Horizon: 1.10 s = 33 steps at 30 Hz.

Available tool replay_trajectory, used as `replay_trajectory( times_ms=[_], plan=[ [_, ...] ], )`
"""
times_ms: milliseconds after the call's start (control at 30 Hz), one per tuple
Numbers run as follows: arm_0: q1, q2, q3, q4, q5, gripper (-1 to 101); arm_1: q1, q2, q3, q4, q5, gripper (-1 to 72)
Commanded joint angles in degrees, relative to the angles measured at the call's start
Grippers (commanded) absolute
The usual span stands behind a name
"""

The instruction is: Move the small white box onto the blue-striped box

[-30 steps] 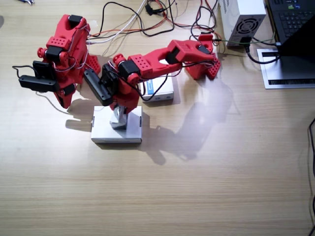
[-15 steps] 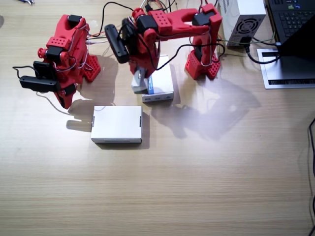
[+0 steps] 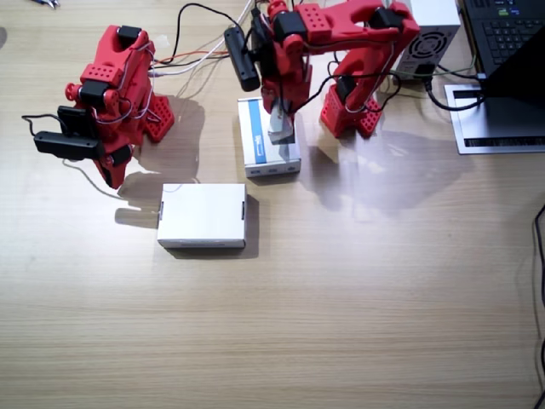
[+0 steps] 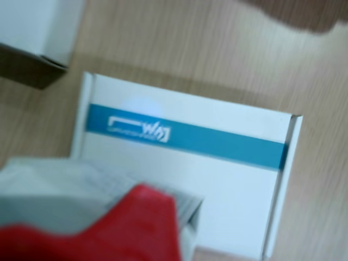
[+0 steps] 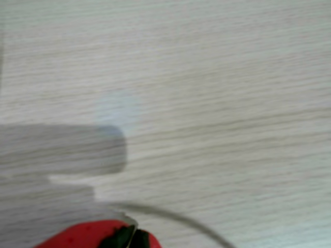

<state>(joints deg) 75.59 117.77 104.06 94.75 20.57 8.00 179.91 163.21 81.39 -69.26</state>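
The blue-striped box (image 3: pixel 258 143) lies flat on the table between the two arms. My left gripper (image 3: pixel 282 124) is shut on the small white box (image 3: pixel 280 129) and holds it over the striped box's right half. I cannot tell whether the two boxes touch. In a wrist view the small white box (image 4: pixel 92 193) fills the lower left with its greyish side showing, a red finger (image 4: pixel 117 228) in front of it, and the blue-striped box (image 4: pixel 217 163) beyond. My right gripper (image 3: pixel 111 173) hangs folded near its base, shut and empty.
A large plain white box (image 3: pixel 202 215) lies below the right arm, and its corner (image 4: pixel 32 27) shows in a wrist view. Cables (image 3: pixel 213 34), a power supply (image 3: pixel 421 34) and a laptop (image 3: pixel 507 51) line the far edge. A cable (image 5: pixel 170 217) crosses bare table in another wrist view.
My left arm lifted the small white box off the large plain white box and carried it back over the blue-striped box. The right arm has not moved.
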Motion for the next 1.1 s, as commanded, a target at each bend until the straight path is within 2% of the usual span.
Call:
replay_trajectory(
  times_ms=[0,133,200,333,400,467,533,567,633,733,800,900,967,1067],
  plan=[
    [2.2,3.6,0.2,-0.5,-0.3,23,-1.0,1.3,-0.4,-0.5,1.1,0.3],
    [6.0,2.2,1.7,-1.5,0.3,35,-1.0,1.3,-0.4,-0.6,1.2,0.3],
    [6.9,1.7,1.7,-1.1,0.6,38,-1.0,1.3,-0.4,-0.6,1.3,0.3],
    [7.3,1.6,0.4,0.8,1.8,38,-1.0,1.3,-0.4,-0.6,1.2,0.3],
    [3.7,3.5,-1.8,1.2,3.4,38,-1.1,1.3,-0.4,-0.6,1.1,0.3],
    [-3.4,7.8,-5.2,1.2,6.1,35,-1.1,1.3,-0.4,-0.6,1.1,0.3],
    [-14.7,9.7,-10.2,1.2,10.1,15,-1.1,1.3,-0.4,-0.6,1.1,0.3],
    [-21.4,9.6,-13.9,1.2,11.7,0,-1.1,1.3,-0.4,-0.6,1.1,0.3],
    [-34.5,8.9,-19.6,0.9,16.3,0,-1.1,1.3,-0.4,-0.6,1.1,0.3],
    [-48.9,11.2,-18.5,-4.1,17.9,0,-1.3,1.3,-0.3,-0.4,0.7,0.3],
    [-57.7,17.5,-8.7,-10.9,17.9,0,-1.4,1.3,-0.3,-0.3,0.6,0.3],
    [-68.5,32.9,17.1,-22.5,21.2,0,-1.4,1.3,-0.3,-0.1,0.2,0.3],
    [-72.8,39.9,30.6,-27.6,23.6,0,-1.7,1.3,-0.2,-0.1,0.1,0.3],
    [-73.9,48.1,43.6,-30.7,26.1,0,-1.8,1.3,-0.2,0.0,0.0,0.3]
  ],
)
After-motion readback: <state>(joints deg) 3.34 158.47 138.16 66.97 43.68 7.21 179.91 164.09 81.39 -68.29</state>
